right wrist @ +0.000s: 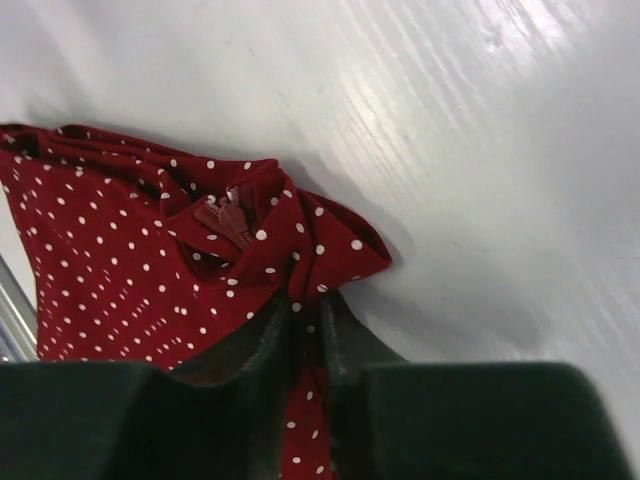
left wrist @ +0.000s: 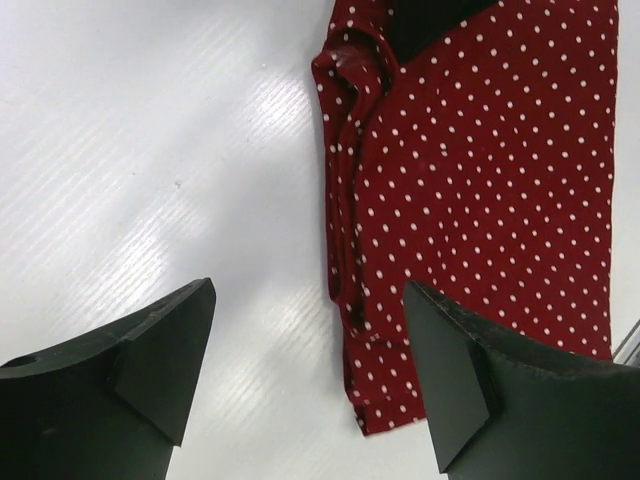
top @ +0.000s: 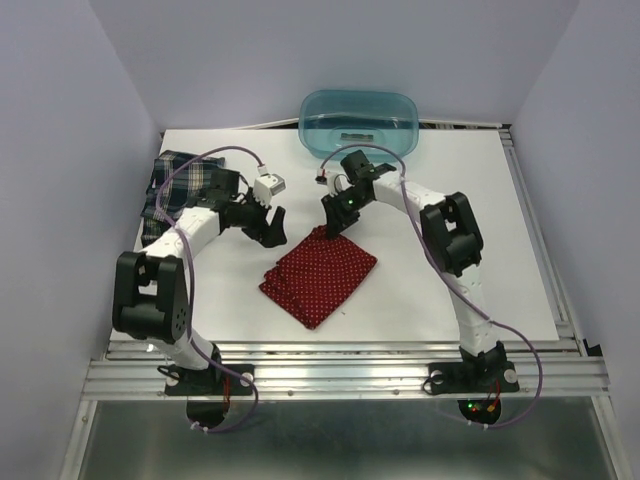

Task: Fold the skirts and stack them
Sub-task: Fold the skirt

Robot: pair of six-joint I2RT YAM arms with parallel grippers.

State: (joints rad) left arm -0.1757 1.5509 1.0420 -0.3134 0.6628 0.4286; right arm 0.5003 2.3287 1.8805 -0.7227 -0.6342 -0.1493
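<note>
Table (top: 470,250) is bearing the folded red skirt (top: 318,278) at its middle and the plaid skirt (top: 185,180) far-left. The right gripper (top: 330,226) is pinching the red skirt's far corner, while the left gripper (top: 272,230) is hovering wide open beside its left edge.

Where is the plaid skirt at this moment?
In the top external view, the plaid skirt lies at the far-left corner of the table, left of the left gripper and apart from the red skirt at the centre.
</note>
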